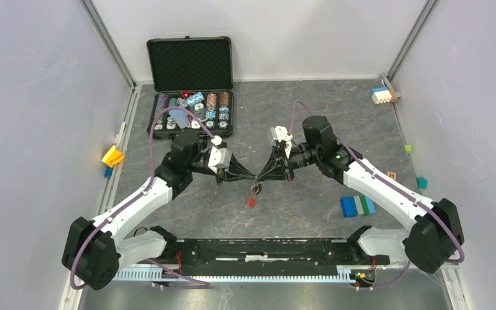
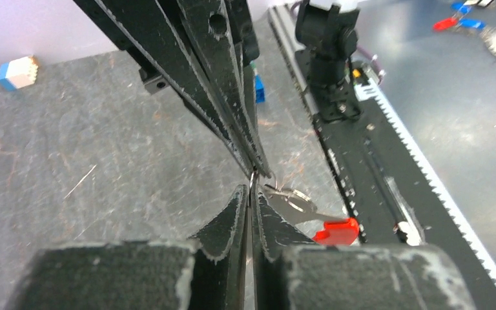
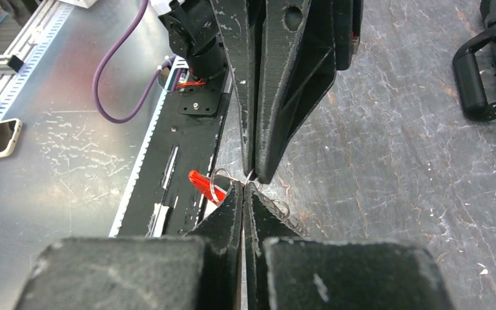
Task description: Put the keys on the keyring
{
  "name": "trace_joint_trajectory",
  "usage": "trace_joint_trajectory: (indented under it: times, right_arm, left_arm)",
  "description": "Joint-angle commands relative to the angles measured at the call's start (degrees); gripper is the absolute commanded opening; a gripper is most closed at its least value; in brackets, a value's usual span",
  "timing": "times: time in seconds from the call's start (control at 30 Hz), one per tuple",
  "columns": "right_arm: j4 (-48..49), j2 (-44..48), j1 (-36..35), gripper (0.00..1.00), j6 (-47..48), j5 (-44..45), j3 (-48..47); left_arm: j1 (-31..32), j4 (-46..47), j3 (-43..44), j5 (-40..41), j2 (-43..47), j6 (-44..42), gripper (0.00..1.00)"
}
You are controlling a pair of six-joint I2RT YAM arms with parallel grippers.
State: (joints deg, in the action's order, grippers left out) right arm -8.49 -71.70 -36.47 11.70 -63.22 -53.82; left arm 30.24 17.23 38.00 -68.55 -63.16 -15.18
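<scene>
Keyring [image 2: 294, 197]: hangs at mid-workspace over the table [image 1: 310, 129], at the point where both arms' fingertips meet. Its red tag [image 1: 252, 202] dangles just below them.

Surroundings: open black case [image 1: 190, 64] of chips at back left, striped blue-green-white block [image 1: 357, 205] beside the right arm, yellow block [image 1: 112, 155] at the left wall. All are well apart from the tips.

Left gripper [image 2: 250, 194]: jaws closed, pinching the ring's thin wire.

Right gripper [image 3: 244, 188]: jaws closed, tip to tip with the left, nipping the same wire.

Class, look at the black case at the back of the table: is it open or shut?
Open: the case has its lid raised, chips showing inside.
</scene>
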Motion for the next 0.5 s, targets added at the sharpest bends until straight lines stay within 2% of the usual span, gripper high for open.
trace_joint_trajectory:
  times: [0.0,0.17,0.33,0.47]
  right_arm:
    - [6.2,-0.1,0.0,0.00,-6.4,-0.8,0.6]
    - [11.5,-0.8,-0.1,0.00,-11.6,-1.1,2.3]
    - [9.7,-1.8,-0.4,0.00,-10.7,0.7,1.4]
    - [8.0,-2.5,-0.4,0.00,-9.8,2.6,0.6]
  left_arm:
    - [-0.1,-21.4,5.0,5.2,0.2,-19.7,0.13]
    - [0.1,-25.5,7.7,8.0,-1.0,-22.7,0.15]
    - [0.4,-27.4,9.1,8.9,-1.7,-23.9,0.14]
    - [0.6,-29.1,10.3,9.8,-1.4,-24.6,0.23]
